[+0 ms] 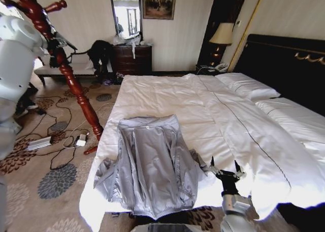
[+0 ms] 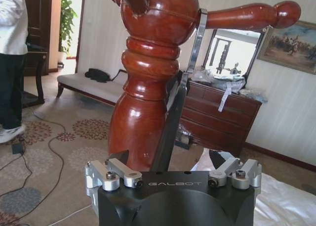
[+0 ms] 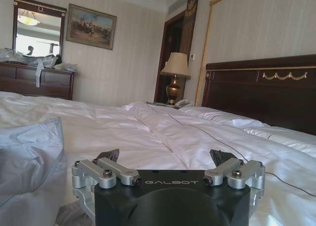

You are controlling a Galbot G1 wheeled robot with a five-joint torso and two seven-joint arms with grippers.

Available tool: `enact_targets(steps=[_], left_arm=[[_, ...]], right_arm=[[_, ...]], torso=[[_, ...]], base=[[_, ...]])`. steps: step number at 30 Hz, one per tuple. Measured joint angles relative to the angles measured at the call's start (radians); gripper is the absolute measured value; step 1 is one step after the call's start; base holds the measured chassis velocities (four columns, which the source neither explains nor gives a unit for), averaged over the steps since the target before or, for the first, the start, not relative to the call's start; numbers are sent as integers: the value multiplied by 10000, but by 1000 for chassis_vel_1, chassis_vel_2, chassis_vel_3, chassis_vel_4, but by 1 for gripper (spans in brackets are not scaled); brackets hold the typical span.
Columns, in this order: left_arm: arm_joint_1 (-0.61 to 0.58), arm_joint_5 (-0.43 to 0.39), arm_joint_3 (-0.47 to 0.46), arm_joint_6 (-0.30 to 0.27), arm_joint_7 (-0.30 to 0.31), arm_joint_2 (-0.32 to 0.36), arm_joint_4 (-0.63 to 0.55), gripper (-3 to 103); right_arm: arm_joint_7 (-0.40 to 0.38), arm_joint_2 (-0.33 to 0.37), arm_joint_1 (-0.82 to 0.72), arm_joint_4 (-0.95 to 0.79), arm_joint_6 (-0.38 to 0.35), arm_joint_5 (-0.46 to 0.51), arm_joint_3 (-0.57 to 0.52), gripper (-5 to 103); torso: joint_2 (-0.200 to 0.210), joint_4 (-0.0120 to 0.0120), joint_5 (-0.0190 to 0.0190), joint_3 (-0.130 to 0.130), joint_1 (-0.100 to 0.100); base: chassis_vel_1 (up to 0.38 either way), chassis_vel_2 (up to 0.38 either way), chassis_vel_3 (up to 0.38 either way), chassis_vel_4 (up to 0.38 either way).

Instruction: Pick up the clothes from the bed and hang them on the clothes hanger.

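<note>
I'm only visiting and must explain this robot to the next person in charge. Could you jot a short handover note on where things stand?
Left claw: raised at the wooden coat stand, open, the clothes hanger between its fingers.
Right claw: open, low over the bed, beside the jacket's sleeve, holding nothing.
Grey jacket: spread flat at the bed's foot.
Done: nothing hung yet.
Left: pick up the jacket and hang it on the hanger.
</note>
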State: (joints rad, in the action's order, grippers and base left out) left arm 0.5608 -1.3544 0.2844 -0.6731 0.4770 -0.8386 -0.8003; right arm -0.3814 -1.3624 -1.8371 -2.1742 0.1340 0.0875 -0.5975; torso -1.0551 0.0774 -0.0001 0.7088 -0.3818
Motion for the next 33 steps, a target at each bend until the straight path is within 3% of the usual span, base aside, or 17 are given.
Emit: enact_targets(steps=[9, 11, 14, 16, 19, 21, 23, 24, 27, 33], left_arm=[[569, 655, 161, 29, -542, -893, 1367, 89], [607, 704, 152, 29, -568, -983, 1472, 84], [622, 823, 134, 29, -592, -1067, 1584, 68], [621, 847, 132, 30, -594, -1069, 1593, 62], [620, 872, 109, 31, -596, -1057, 1594, 45], [615, 872, 107, 30, -595, -1046, 1588, 45], [585, 868, 106, 30, -582, -1002, 1523, 34], [585, 868, 106, 30, -582, -1002, 1523, 34], [542, 814, 101, 22, -567, -907, 1359, 18], [488, 653, 101, 13, -550, -657, 936, 15]], right_arm=[[-46, -43, -41, 61, 125, -131, 46, 100], [-51, -51, -16, 47, 125, -130, 53, 100], [-78, -63, -31, 27, 131, -131, 50, 100], [-81, -63, -53, 27, 145, -137, 44, 100], [-95, -72, -101, 74, 204, -161, 25, 100], [-100, -77, -85, 83, 205, -161, 26, 100], [-105, -90, -42, 85, 206, -159, 45, 100], [-105, -90, -42, 85, 206, -159, 45, 100], [-112, -112, -21, 97, 204, -158, 83, 100], [-127, -118, -36, 97, 193, -155, 81, 100]], torso=[[0, 11, 4, 1, 0], [0, 10, 5, 0, 0], [0, 1, 0, 1, 0], [0, 1, 0, 0, 0], [0, 6, 1, 0, 0], [0, 7, 1, 0, 0], [0, 4, 1, 1, 0], [0, 4, 1, 1, 0], [0, 6, 0, 0, 0], [0, 3, 0, 1, 0]], base=[[0, 0, 0, 0], [0, 0, 0, 0], [0, 0, 0, 0], [0, 0, 0, 0], [0, 0, 0, 0], [0, 0, 0, 0], [0, 0, 0, 0], [0, 0, 0, 0], [0, 0, 0, 0], [0, 0, 0, 0]])
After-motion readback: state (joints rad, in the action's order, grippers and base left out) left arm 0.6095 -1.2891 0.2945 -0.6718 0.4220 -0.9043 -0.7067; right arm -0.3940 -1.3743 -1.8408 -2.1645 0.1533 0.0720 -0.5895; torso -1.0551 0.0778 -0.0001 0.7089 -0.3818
